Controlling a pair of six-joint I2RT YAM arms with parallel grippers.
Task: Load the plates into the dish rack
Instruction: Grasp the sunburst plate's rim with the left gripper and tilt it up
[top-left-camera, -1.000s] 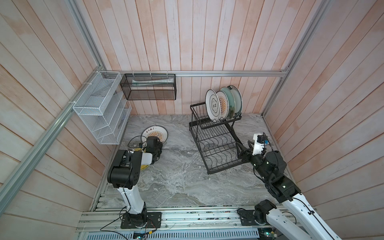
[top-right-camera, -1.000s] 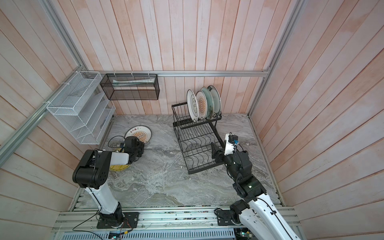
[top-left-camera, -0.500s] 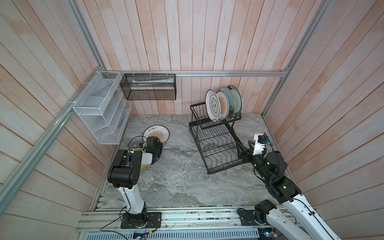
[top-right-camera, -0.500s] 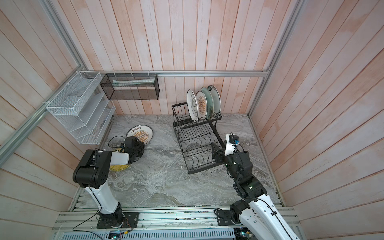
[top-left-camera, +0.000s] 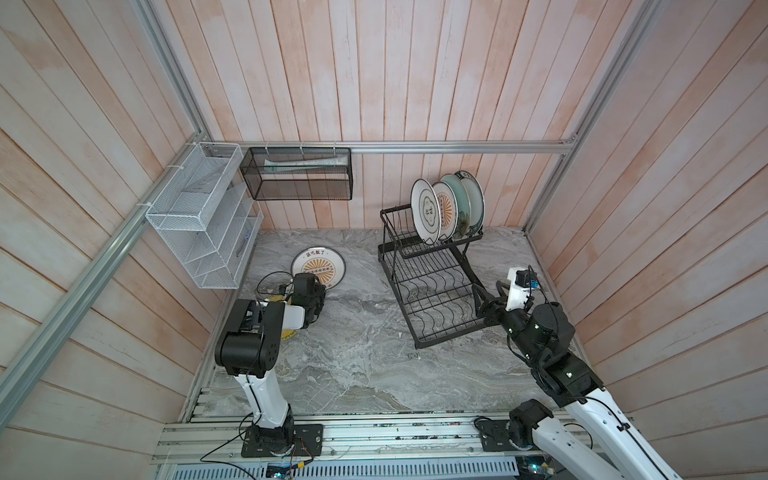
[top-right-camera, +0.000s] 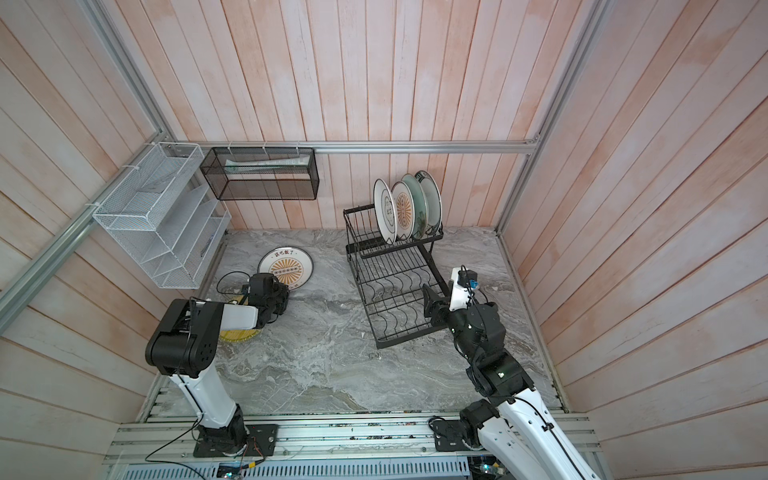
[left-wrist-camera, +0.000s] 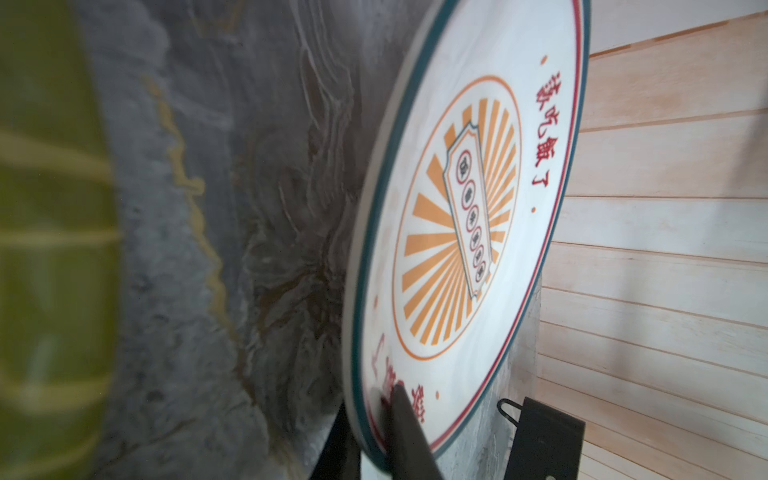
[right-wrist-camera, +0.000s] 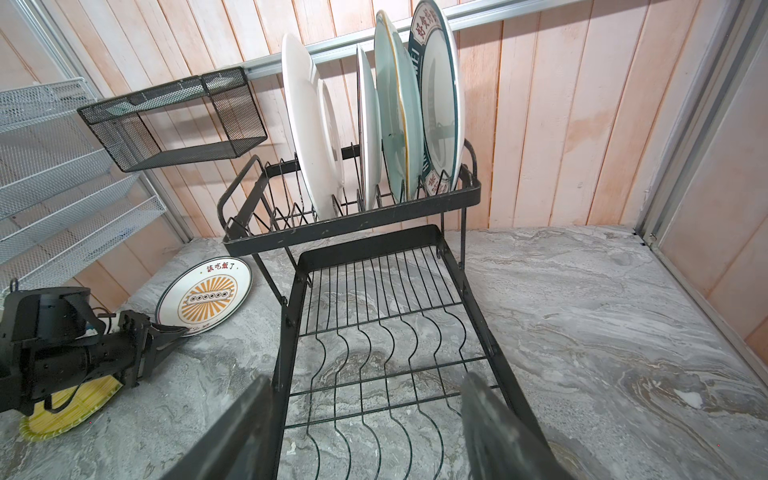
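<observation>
Sunburst plate (top-left-camera: 318, 268) lies face up on marble (top-left-camera: 365, 353) left of dish rack (right-wrist-camera: 353, 226), red lettering toward back wall. Left gripper (left-wrist-camera: 370, 415) pinches its near rim, one finger (left-wrist-camera: 405, 419) on the face. Right gripper (right-wrist-camera: 365, 380) gapes wide over rack's lower tray, empty. Yellow ribbed plate (right-wrist-camera: 66, 409) mostly hidden under left arm (top-left-camera: 266, 320). Four plates (top-left-camera: 446, 208) stand on edge in the upper basket.

Red characters 該吃飯了 on sunburst plate (left-wrist-camera: 457, 208) rim, partly legible white lettering on dark-rimmed plate (right-wrist-camera: 442, 104)
</observation>
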